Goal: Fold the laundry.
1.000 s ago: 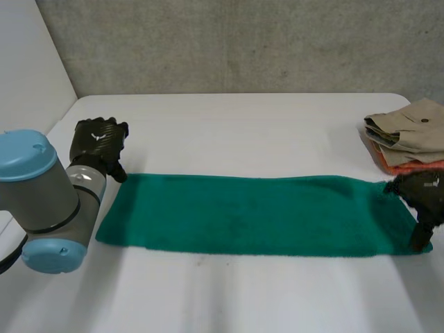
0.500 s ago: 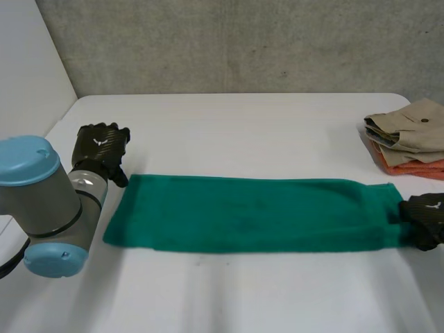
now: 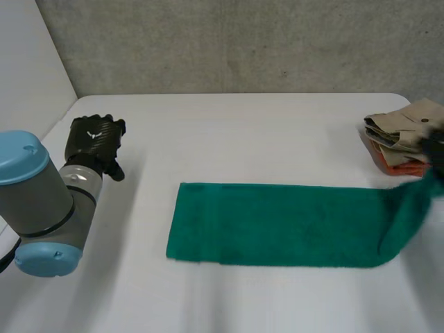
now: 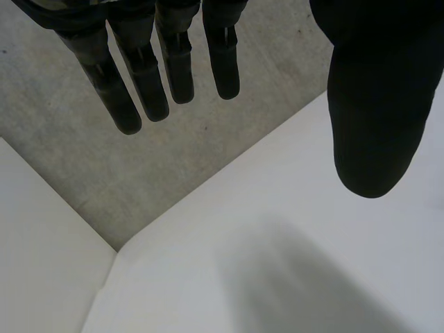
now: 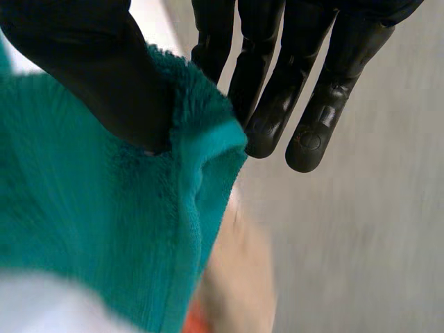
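Note:
A long green towel (image 3: 277, 222) lies flat on the white table (image 3: 243, 132), with its right end raised off the surface. My right hand (image 3: 437, 147) holds that raised end at the table's right side. In the right wrist view the towel's edge (image 5: 90, 208) is pinched between the thumb (image 5: 104, 62) and the fingers (image 5: 291, 69). My left hand (image 3: 94, 142) hovers at the far left, well apart from the towel's left end. Its fingers (image 4: 149, 69) hang straight and spread, holding nothing.
A stack of folded clothes (image 3: 406, 135), beige on orange, sits at the right edge just behind my right hand. It shows as a beige and orange patch (image 5: 236, 277) beneath the held towel in the right wrist view. A grey wall (image 3: 243, 41) backs the table.
My right hand closed on the towel's right end, lifted it and drew the whole towel to the right. The towel's left end slid away from my left hand, which barely moved.

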Tool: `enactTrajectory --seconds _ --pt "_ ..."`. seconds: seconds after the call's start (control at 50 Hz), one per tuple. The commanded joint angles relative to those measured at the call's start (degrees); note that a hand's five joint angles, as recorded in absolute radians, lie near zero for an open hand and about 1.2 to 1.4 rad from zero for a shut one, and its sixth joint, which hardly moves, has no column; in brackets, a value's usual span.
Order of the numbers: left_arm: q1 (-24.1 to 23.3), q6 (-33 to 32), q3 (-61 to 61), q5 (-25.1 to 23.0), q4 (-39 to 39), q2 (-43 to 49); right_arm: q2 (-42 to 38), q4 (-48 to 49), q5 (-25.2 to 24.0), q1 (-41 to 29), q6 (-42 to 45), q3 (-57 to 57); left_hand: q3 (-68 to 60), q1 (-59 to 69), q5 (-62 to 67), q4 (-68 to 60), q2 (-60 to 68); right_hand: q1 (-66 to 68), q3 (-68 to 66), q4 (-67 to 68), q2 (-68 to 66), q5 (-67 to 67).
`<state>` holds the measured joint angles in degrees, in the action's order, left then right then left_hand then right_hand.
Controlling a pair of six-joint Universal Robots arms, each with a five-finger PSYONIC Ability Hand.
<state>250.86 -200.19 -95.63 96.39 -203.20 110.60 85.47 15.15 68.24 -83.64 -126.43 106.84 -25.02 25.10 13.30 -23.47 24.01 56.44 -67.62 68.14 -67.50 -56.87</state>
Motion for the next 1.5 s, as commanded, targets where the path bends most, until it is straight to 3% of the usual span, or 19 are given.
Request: enactTrajectory --seconds 0.02,0.1,0.18,0.38,0.4,0.44,0.54,0.56,0.66,0.8,0.96,1.16,1.32,1.4,1.42,1.5 --pt "0.3 0.0 -0.1 0.0 0.0 -1.3 -0.6 9.9 -0.8 -25.9 -0.7 -4.6 0.3 -0.4 1.4 -1.2 0.7 23.6 -12.4 11.9 -12.5 -13.1" --pt "0.2 0.0 -0.3 0.1 0.0 -1.3 -9.4 10.0 -0.6 -38.5 -0.7 -10.6 0.2 -0.2 1.6 -1.4 0.8 23.6 -12.4 11.9 -12.5 -13.1" --pt "0.1 0.0 -0.8 0.0 0.0 -1.3 -17.0 7.9 -0.6 -45.3 -1.4 -15.9 0.2 -0.2 1.6 -1.4 0.8 23.6 -12.4 11.9 -12.5 -13.1" --pt "-0.5 0.0 -1.0 0.0 0.0 -0.7 -29.6 5.9 -0.2 -50.9 -2.4 -22.2 0.3 -0.4 1.4 -1.2 0.7 22.3 -11.1 10.6 -11.2 -11.9" --pt "-0.7 0.0 -1.0 -0.1 0.0 -0.7 -29.7 5.1 0.2 -50.9 -3.8 -22.4 0.5 -0.6 1.2 -1.0 0.5 -16.4 27.5 -28.1 27.4 26.8" --pt "-1.3 0.0 -1.0 -0.1 0.0 -0.6 -29.3 3.8 1.1 -50.8 -6.5 -22.4 1.3 -1.4 0.4 -0.2 -0.3 -46.4 57.6 -58.1 57.5 56.9" --pt "-2.8 -0.1 -0.6 -0.2 0.0 -0.6 -25.5 -0.1 6.8 -48.9 -19.9 -22.3 1.7 -1.8 0.0 0.1 -0.7 -46.4 57.6 -58.1 57.5 56.9" --pt "-3.6 -0.2 -0.3 -0.2 0.0 -0.7 -22.6 -1.6 8.6 -45.5 -25.1 -21.6 2.4 -2.4 -0.6 0.8 -1.3 -46.4 57.6 -58.1 57.5 56.9" --pt "-8.5 -0.2 0.6 -0.2 0.0 -0.8 -16.1 -7.6 9.3 -35.9 -33.4 -16.3 2.9 -2.9 -1.1 1.3 -1.9 -46.4 57.6 -58.1 57.5 56.9" --pt "-17.3 -0.1 1.9 -3.7 0.7 0.6 -12.9 -9.1 7.5 -30.4 -31.8 -5.8 3.7 -3.8 -2.0 2.2 -2.7 -46.4 57.6 -58.1 57.5 56.9" --pt "-21.8 -0.3 5.1 -5.6 0.7 8.6 -13.1 -3.9 7.4 -28.6 -26.6 1.2 3.2 -3.3 -1.5 1.7 -2.2 -45.4 56.6 -57.1 56.4 55.8" --pt "-21.2 -0.8 13.3 -5.3 6.1 18.5 -14.4 -2.1 7.4 -28.5 -26.5 2.1 2.4 -2.4 -0.6 0.8 -1.3 -33.6 44.8 -45.3 44.6 44.0" --pt "-18.0 -1.1 16.5 -4.7 9.4 21.1 -14.5 -1.1 7.7 -28.7 -26.1 2.6 1.0 -1.1 0.7 -0.5 0.0 -33.2 44.4 -44.9 44.3 43.7" --pt "-16.4 -1.1 16.8 0.8 9.0 20.6 -14.5 -1.1 7.8 -28.8 -26.1 2.7 -2.0 1.9 3.7 -3.6 3.0 -33.2 44.4 -44.9 44.3 43.7" --pt "-15.4 -1.3 17.0 5.2 8.6 20.2 -14.5 -1.1 7.9 -28.9 -26.1 2.8 -1.8 1.8 3.6 -3.4 2.9 -33.1 44.3 -44.8 44.1 43.5" --pt "-13.3 -1.3 16.8 13.8 6.2 17.8 -14.5 -0.7 7.9 -29.0 -26.1 3.0 -1.3 1.3 3.1 -2.9 2.4 -29.2 40.4 -40.9 40.3 39.6"
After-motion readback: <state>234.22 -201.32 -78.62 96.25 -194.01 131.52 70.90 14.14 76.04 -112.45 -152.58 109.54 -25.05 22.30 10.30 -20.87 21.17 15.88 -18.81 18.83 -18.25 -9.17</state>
